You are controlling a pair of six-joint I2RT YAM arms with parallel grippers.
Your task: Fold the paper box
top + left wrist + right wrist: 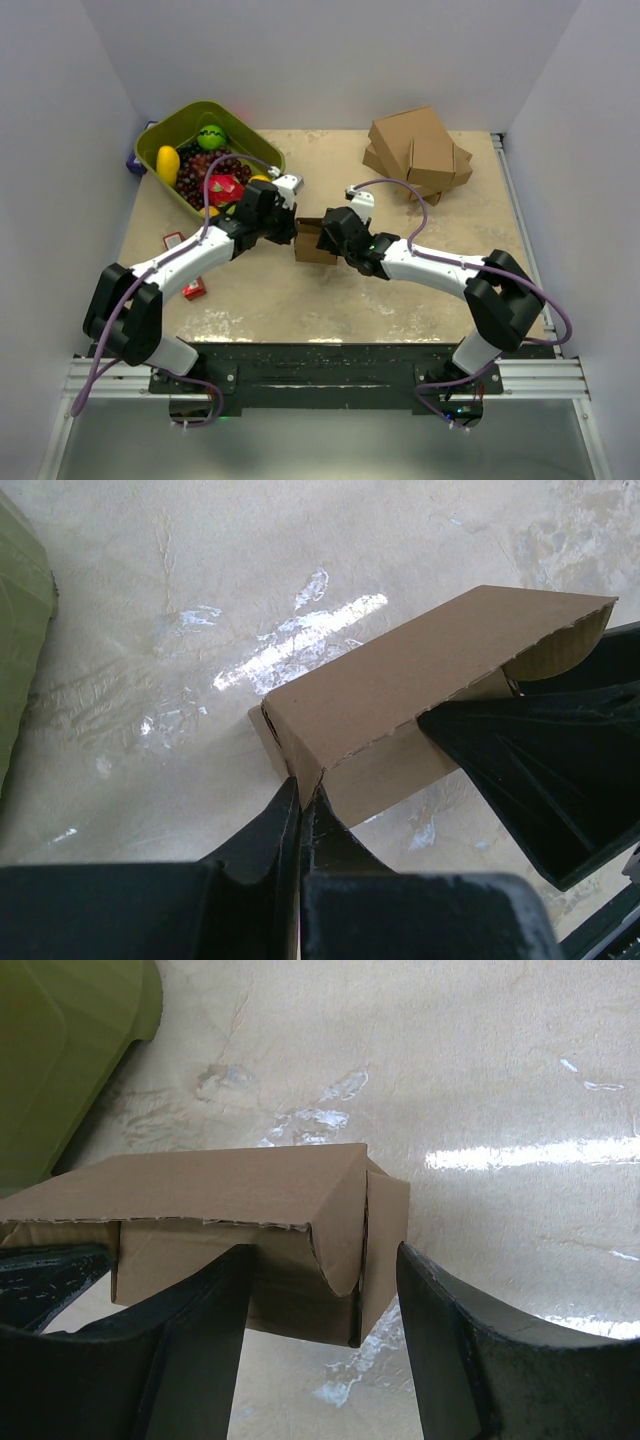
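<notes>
Left hand [303,792] on box [400,690] near bin [18,620]

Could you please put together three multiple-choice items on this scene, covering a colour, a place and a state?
1. The bin holding fruit is: A red, B green, C blue.
2. The paper box is: A inside the bin, B between the left tool and the right tool, C lifted high in the air.
3. The left tool is: A wide open, B gripping a fruit, C shut on the paper box.
Key: B, its walls are olive green; B, both tools meet at it; C, its fingers pinch a cardboard corner.
</notes>
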